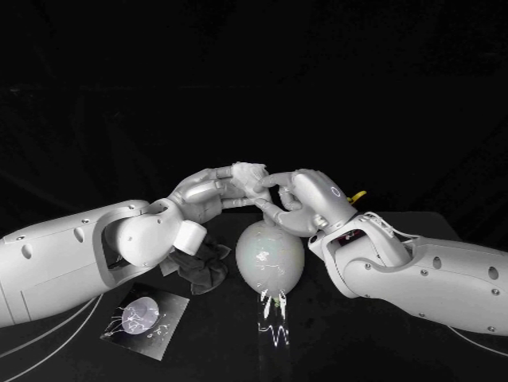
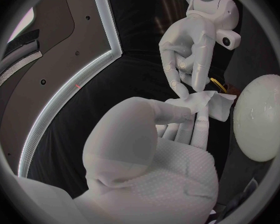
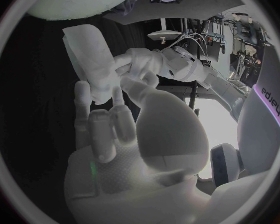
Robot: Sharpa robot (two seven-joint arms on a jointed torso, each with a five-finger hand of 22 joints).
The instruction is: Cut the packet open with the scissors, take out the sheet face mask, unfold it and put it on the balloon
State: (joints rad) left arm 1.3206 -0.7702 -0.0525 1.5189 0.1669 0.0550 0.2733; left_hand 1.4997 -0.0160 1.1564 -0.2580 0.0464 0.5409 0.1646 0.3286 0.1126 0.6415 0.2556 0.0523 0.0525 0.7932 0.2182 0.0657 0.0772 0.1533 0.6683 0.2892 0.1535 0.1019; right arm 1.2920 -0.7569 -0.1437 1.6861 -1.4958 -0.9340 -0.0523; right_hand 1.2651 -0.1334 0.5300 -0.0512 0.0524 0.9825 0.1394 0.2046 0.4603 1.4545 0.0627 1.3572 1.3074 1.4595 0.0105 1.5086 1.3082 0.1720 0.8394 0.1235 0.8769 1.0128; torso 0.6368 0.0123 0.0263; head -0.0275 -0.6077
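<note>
Above the black table (image 1: 220,354), we see the left hand (image 1: 209,193) gripping a soft, creased white sheet face mask (image 1: 248,173), still folded, while the right hand (image 1: 300,195) pinches its edge with its fingertips (image 2: 180,90). Both hold it just over the smooth, pale, egg-shaped balloon (image 1: 269,255). The fingers cover much of the mask, and the left forearm partly hides a crumpled dark wad (image 1: 205,267) beside the balloon. The flat, glossy dark packet (image 1: 146,317) lies nearer us.

Left robot hand (image 1: 209,191) seemingly holds mask (image 1: 249,171) above balloon (image 1: 269,255).
</note>
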